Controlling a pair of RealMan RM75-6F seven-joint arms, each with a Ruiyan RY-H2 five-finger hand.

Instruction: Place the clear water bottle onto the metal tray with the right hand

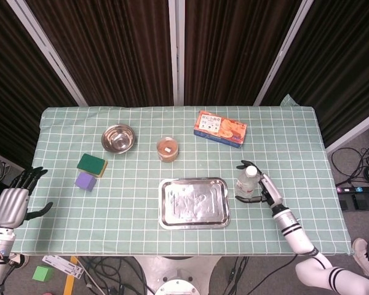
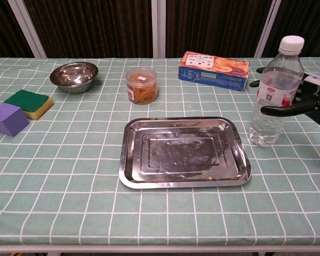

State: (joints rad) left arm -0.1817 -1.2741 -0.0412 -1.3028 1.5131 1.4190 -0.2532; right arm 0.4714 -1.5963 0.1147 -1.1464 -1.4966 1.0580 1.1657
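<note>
Backdrop, head view: dark curtains behind green checked desk (image 1: 295, 135).
Bottle, head view: clear water bottle (image 1: 246, 182) upright, just right of metal tray (image 1: 194, 203).
Right hand (image 1: 264, 189): fingers curved around bottle's sides.
Left hand (image 1: 12, 206): fingers spread, holding nothing, at desk's left edge.
Handling, chest view: bottle (image 2: 271, 101) looks light, thin-walled, slick; hold at label band.
Room, chest view: tray (image 2: 129, 160) bare, rim raised; lift over it.
</note>
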